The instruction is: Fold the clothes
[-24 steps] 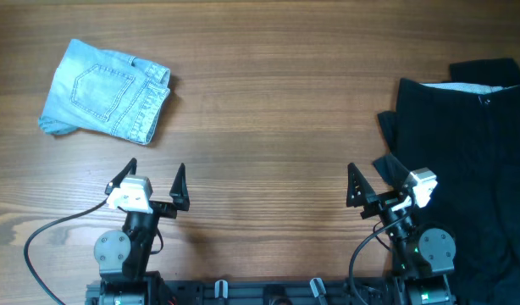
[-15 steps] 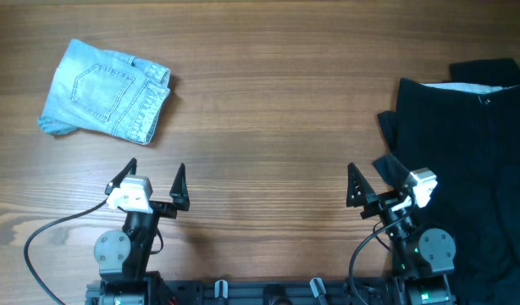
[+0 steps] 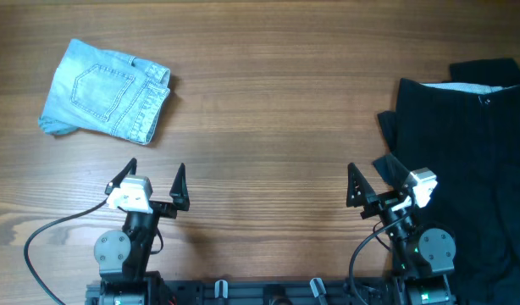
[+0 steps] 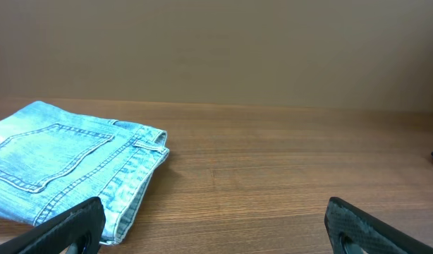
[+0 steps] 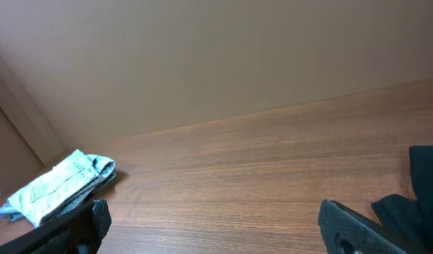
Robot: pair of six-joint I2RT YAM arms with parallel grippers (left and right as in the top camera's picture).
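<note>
A folded light-blue denim pair lies at the far left of the wooden table; it also shows in the left wrist view and small in the right wrist view. Black shorts with a pale waistband lining lie spread at the right edge, and a corner of them shows in the right wrist view. My left gripper is open and empty near the front edge, below the denim. My right gripper is open and empty next to the black fabric's left edge.
The wooden table stretches between the two garments. A black cable loops from the left arm's base at the front left. The arm bases stand at the front edge.
</note>
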